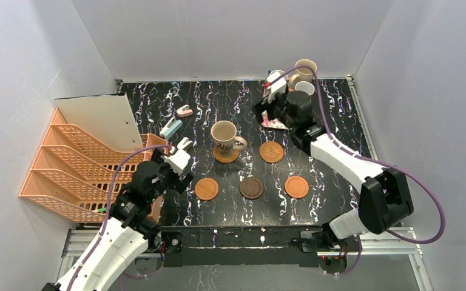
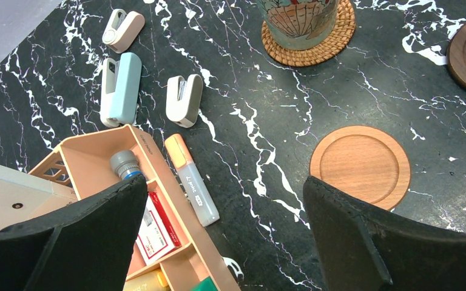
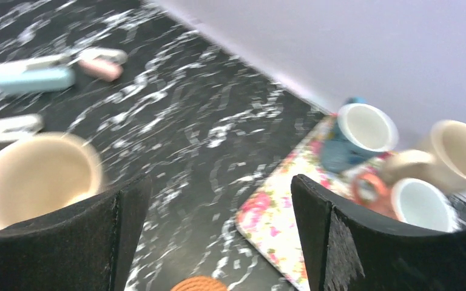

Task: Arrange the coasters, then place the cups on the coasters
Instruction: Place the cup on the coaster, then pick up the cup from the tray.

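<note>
Five coasters lie on the black marbled surface (image 1: 230, 100). Three sit in a row toward the near edge: a smooth orange-brown coaster (image 1: 206, 188), a dark brown coaster (image 1: 252, 187) and a second orange-brown coaster (image 1: 296, 187). Two woven ones lie behind them, nearer the middle. The left woven coaster (image 2: 306, 59) carries a large beige patterned cup (image 1: 224, 136), upright, its handle turned toward the right edge; the right woven coaster (image 1: 272, 151) is bare. The other cups are bunched at the far right corner, on or beside the pink floral tray (image 3: 279, 224). A blue cup with a white interior (image 3: 358, 136), a big beige cup (image 3: 461, 151) and a small cup with a reddish handle (image 3: 422, 203) can be made out, though the right wrist view is blurred. The right gripper (image 3: 218, 188) hangs near that tray, jaws wide apart with nothing between them. The left gripper (image 2: 221, 200) hovers toward the left edge, close to the leftmost coaster of the row, jaws likewise spread and empty. Near it lie a pink stapler (image 2: 123, 29), a blue stapler (image 2: 121, 88), a white stapler (image 2: 184, 100) and an orange-capped marker (image 2: 192, 180), the marker just beside a peach organizer box (image 2: 82, 157). A tiered orange file rack (image 1: 67, 176) stands at the left edge.
</note>
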Controlling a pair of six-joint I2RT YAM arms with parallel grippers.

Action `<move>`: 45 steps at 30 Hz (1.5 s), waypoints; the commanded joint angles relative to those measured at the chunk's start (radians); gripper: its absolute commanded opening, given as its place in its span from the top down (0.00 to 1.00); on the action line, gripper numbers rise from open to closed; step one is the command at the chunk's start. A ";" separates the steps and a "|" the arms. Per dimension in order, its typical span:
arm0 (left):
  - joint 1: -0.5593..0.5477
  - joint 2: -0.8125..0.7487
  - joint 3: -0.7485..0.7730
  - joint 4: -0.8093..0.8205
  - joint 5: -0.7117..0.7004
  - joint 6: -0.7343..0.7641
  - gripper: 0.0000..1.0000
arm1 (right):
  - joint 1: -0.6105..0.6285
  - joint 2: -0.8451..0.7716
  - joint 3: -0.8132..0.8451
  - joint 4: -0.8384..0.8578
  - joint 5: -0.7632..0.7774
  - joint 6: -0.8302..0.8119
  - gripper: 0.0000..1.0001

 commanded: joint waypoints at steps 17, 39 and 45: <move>0.007 -0.008 -0.008 -0.014 0.012 0.010 0.02 | -0.197 0.714 0.964 -0.405 0.659 0.268 0.02; 0.007 -0.002 -0.008 -0.011 0.005 0.011 0.02 | -0.399 0.958 1.233 -0.490 0.653 0.284 0.04; 0.007 -0.001 -0.008 -0.012 0.005 0.010 0.02 | -0.396 0.921 1.232 -0.520 0.604 0.338 0.04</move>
